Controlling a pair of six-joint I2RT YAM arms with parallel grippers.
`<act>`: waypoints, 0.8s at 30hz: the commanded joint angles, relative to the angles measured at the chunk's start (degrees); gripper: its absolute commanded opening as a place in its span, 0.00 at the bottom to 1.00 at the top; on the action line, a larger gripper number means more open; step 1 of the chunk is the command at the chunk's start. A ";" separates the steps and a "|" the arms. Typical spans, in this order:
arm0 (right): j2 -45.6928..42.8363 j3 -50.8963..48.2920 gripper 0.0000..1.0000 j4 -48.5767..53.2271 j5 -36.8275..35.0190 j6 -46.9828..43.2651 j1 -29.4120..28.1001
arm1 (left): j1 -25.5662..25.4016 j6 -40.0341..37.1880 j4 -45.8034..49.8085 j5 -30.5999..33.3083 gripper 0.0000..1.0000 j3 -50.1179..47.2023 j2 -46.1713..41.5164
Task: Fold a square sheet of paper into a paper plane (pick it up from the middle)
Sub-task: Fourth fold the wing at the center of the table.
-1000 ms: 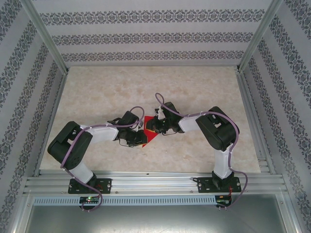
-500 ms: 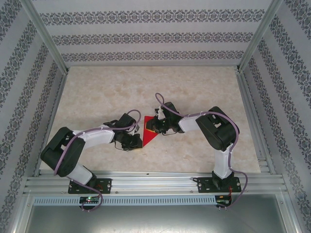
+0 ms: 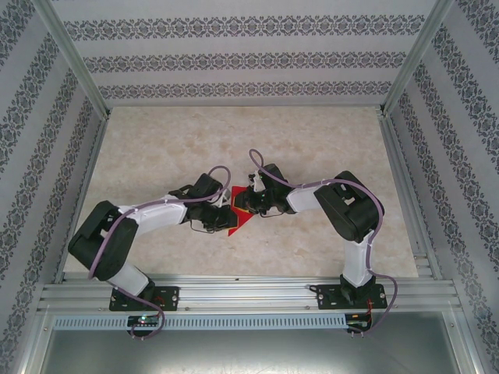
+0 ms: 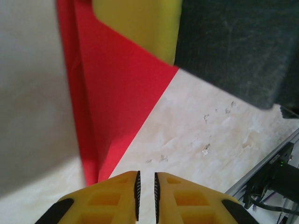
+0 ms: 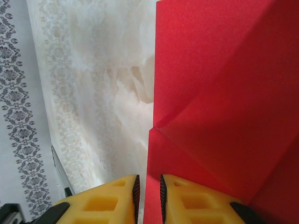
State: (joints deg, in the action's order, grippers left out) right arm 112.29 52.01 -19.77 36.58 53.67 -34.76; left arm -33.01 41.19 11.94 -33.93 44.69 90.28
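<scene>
The red paper [image 3: 236, 224] lies partly folded on the table between my two grippers, with a pointed corner toward the near edge. In the left wrist view the paper [image 4: 117, 93] shows a long crease down its left side. My left gripper [image 3: 220, 218] [image 4: 145, 176] is slightly open just off the paper's point, with bare table under its slit. My right gripper [image 3: 244, 206] [image 5: 148, 179] is slightly open and sits over the paper [image 5: 224, 93] at its straight left edge, red showing through the slit. One of its yellow fingers [image 4: 135, 23] rests on the paper in the left wrist view.
The marble-patterned table [image 3: 312, 148] stretches open behind and to both sides of the arms. An aluminium rail [image 3: 249, 292] [image 4: 273, 170] runs along the near edge. Patterned walls [image 3: 249, 62] enclose the back and sides.
My left gripper drew back toward the left and near side, then returned to the paper's lower left edge. The right arm and the paper have stayed in place.
</scene>
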 commanded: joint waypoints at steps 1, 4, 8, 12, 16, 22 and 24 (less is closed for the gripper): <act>3.10 -2.53 0.22 6.41 -4.55 -0.77 0.10 | -1.25 0.59 -4.36 -2.88 0.20 1.97 2.59; 3.02 -2.66 0.22 6.48 -4.55 -0.85 0.06 | -1.26 0.21 -1.24 0.01 0.18 1.49 4.59; 2.92 -2.88 0.22 6.45 -4.59 -0.92 0.32 | -1.26 0.67 0.52 3.72 0.16 -2.55 5.04; 3.01 -2.89 0.22 6.63 -4.41 -1.02 0.42 | -1.26 2.12 -0.51 3.60 0.14 -6.68 4.53; 2.88 -3.05 0.22 6.80 -4.41 -1.24 0.73 | -1.26 3.11 -0.46 3.91 0.13 -9.14 2.99; 3.10 -3.32 0.22 6.87 -4.34 -1.30 0.80 | -1.26 3.22 1.40 4.34 0.11 -10.04 0.24; 3.03 -3.56 0.22 6.83 -4.60 -0.96 0.82 | -1.26 3.39 1.85 4.75 0.11 -10.60 -1.72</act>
State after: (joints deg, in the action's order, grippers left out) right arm 112.29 51.57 -20.45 37.01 53.67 -34.72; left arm -33.71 43.72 4.73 -31.83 36.75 89.95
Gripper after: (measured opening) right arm 0.223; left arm 0.107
